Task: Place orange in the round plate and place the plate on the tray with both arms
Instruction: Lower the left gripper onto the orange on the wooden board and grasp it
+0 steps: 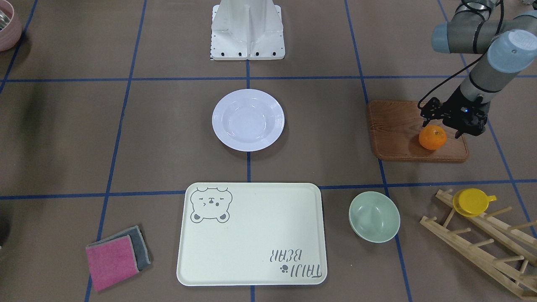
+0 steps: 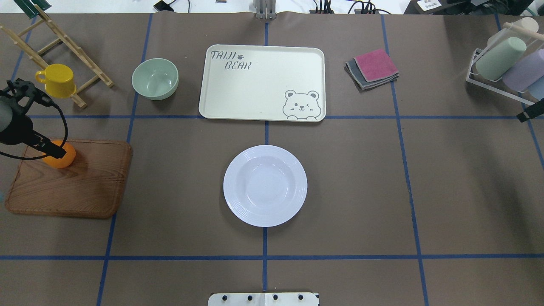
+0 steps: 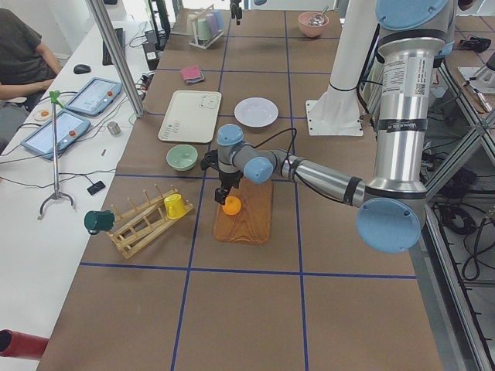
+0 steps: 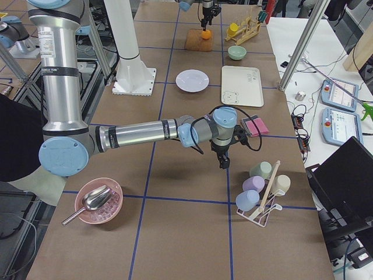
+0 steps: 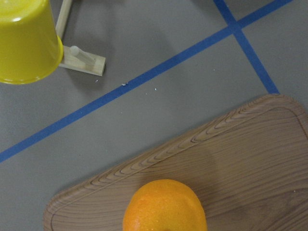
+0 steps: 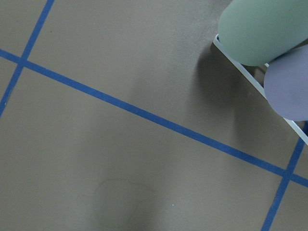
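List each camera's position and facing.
Front-facing: across table, facing base; left gripper at orange.
Overhead: above base, downward; left gripper.
Exterior left: left table end; left arm near.
Exterior right: right end; right arm near.
Left wrist: above orange; no fingers.
Right wrist: above table; no fingers.
Front-facing, overhead share round plate, tray.

The orange (image 5: 164,207) is cut off by the left wrist view's bottom edge. The right gripper (image 2: 523,115) barely shows overhead, its jaws unreadable.

Orange (image 1: 432,137) on board (image 1: 396,130), white plate (image 1: 248,120) near tray (image 1: 251,235)
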